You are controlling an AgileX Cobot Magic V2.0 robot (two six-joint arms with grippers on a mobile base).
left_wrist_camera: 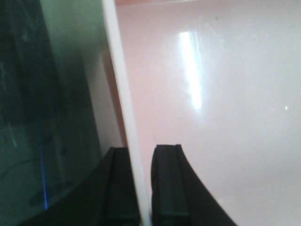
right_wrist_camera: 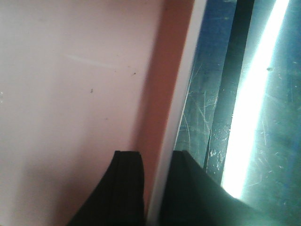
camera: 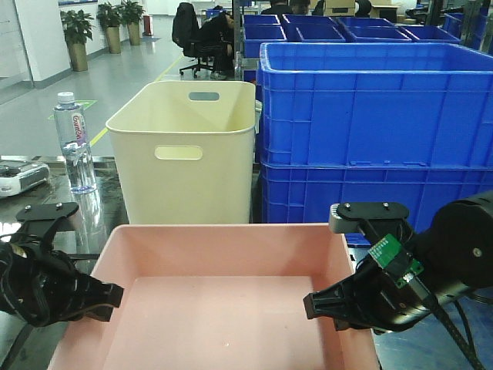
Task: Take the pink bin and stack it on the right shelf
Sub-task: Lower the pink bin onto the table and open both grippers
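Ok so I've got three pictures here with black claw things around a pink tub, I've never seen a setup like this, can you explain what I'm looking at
This is a robot with two arms. The wide picture looks forward from its body. The two close-ups come from cameras mounted on its wrists.

The black claws are its grippers. The left gripper pinches the left wall of the pink bin, with one finger inside and one outside. The right gripper does the same on the right wall. Each wrist view shows the bin's rim squeezed between two black fingers.

The bin is empty. Behind it on the dark table stand a taller cream bin and a water bottle, with stacked blue crates to the right.
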